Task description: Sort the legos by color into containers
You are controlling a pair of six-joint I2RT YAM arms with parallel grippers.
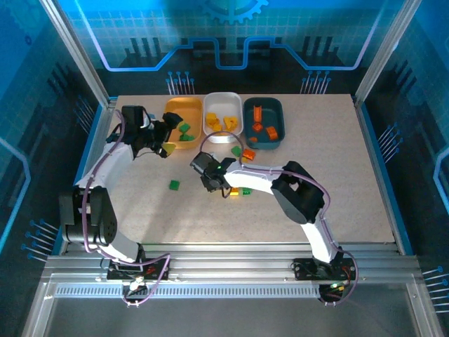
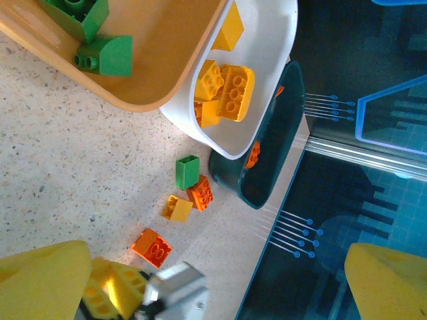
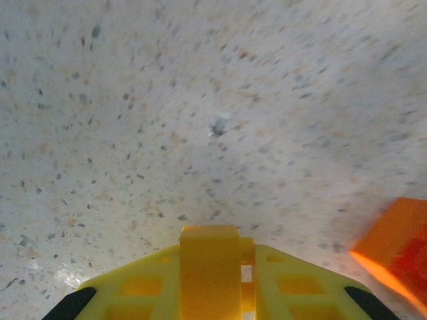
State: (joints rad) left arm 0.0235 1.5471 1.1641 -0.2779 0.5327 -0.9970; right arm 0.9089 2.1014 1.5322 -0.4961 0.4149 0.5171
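Right gripper (image 3: pixel 212 248): pinching yellow lego (image 3: pixel 209 275)
Orange lego (image 3: pixel 397 244): just beside those fingers
Left gripper (image 1: pixel 171 133): fingers spread wide

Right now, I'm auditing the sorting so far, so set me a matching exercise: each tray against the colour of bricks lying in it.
Trays:
1. orange tray
2. white tray
3. dark teal tray

Contents:
A. yellow bricks
B. orange bricks
C. green bricks

Pairs: 1-C, 2-A, 3-B.
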